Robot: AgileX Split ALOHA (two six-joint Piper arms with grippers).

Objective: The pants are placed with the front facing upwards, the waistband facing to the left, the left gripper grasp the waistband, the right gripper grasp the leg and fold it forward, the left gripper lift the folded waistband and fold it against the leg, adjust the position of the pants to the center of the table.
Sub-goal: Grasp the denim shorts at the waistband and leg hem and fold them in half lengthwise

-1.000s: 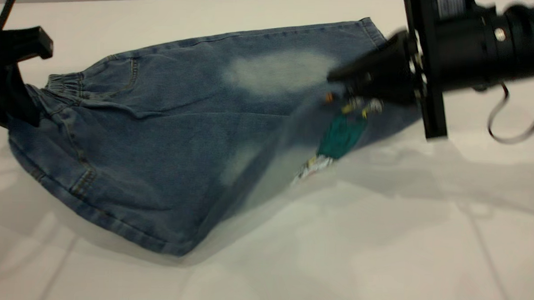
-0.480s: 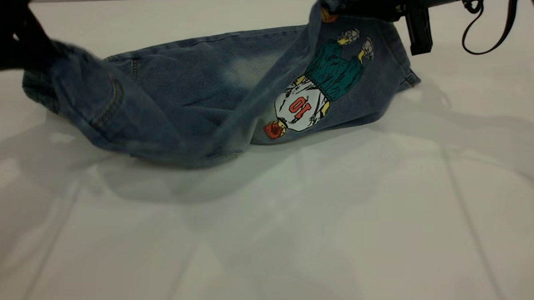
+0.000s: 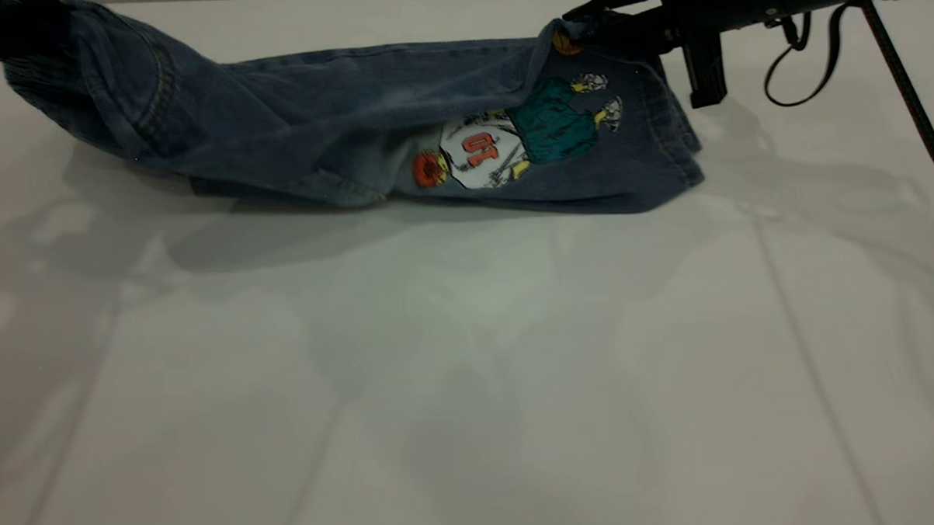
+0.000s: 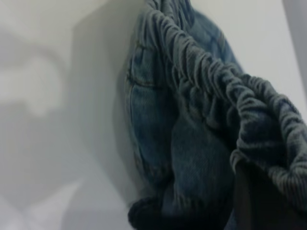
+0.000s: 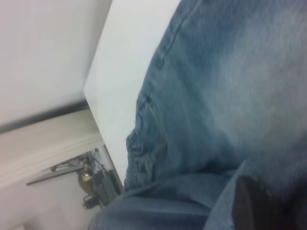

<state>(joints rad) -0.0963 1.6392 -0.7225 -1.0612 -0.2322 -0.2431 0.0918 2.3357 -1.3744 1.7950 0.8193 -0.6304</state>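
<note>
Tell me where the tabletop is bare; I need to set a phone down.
The table is bare across the whole near half, in front of the pants. A bare patch also lies right of the hem. The far strip is crowded: the left pincer holds the waistband and the right pincer the leg.

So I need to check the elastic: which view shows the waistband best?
The left wrist view: the ruched waistband fills it up close. In the exterior view it is bunched at the left gripper, mostly hidden. The right wrist view shows only a small gathered stretch far off.
</note>
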